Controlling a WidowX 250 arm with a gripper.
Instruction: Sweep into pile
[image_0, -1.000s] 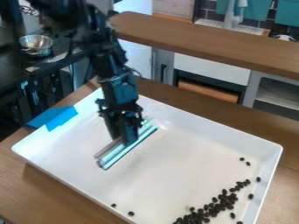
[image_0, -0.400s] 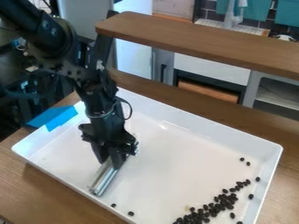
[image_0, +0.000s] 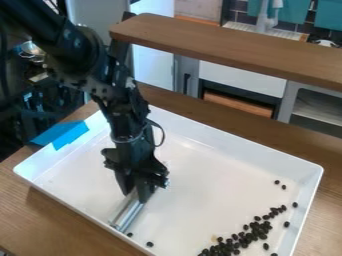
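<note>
The black gripper hangs over the left-middle part of the white tray, shut on a silver metal bar. The bar slants across the tray floor, its lower end close to the near-left wall. Two loose dark beans lie by that wall, one of them beside the bar's lower end. Most of the beans form an elongated cluster in the tray's near-right corner, apart from the bar. A few single beans are scattered above and around the cluster.
Blue tape covers part of the tray's left rim. The tray stands on a wooden table. A raised wooden shelf runs behind it, and a metal bowl sits at the far left.
The gripper has moved toward the near side of the tray with the bar, turning it steeper, then slightly right. The beans look unmoved.
</note>
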